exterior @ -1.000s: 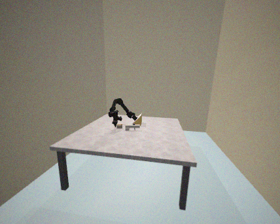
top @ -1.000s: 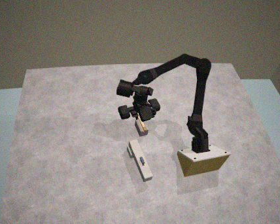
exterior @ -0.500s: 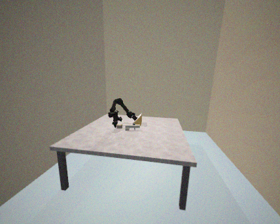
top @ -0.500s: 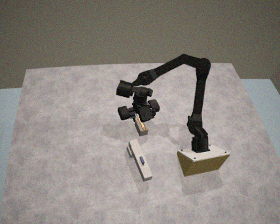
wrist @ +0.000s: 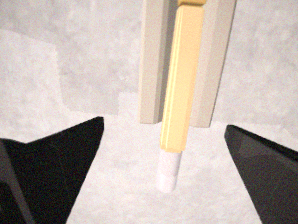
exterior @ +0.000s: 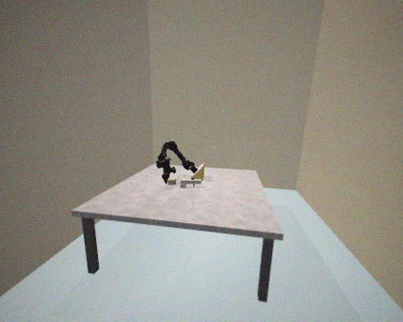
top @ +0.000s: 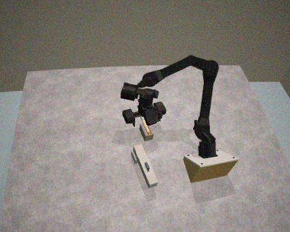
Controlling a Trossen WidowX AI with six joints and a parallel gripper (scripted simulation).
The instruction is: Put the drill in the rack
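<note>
The drill (top: pixel 146 128) (wrist: pixel 181 85) has a yellow-orange body and a pale tip. It lies along the groove of the rack (top: pixel 148 138) (wrist: pixel 150 75) (exterior: pixel 172 182), between its two beige rails, with its pale end sticking out past them. My gripper (top: pixel 141 122) (wrist: pixel 165 126) is open, its fingers apart on either side of the drill near that end, touching nothing that I can see. The small blue key (top: pixel 147 166) is on the long beige block, apart from the rack. Whether the drill rests fully on the groove's bottom is hidden.
The long beige block (top: pixel 152 179) (exterior: pixel 190 182) lies on the table (top: pixel 75 190) (exterior: pixel 185 207) beyond one end of the rack. The arm's base stands on a wedge (top: pixel 211 170) with a white top, to the right of the block in the top view.
</note>
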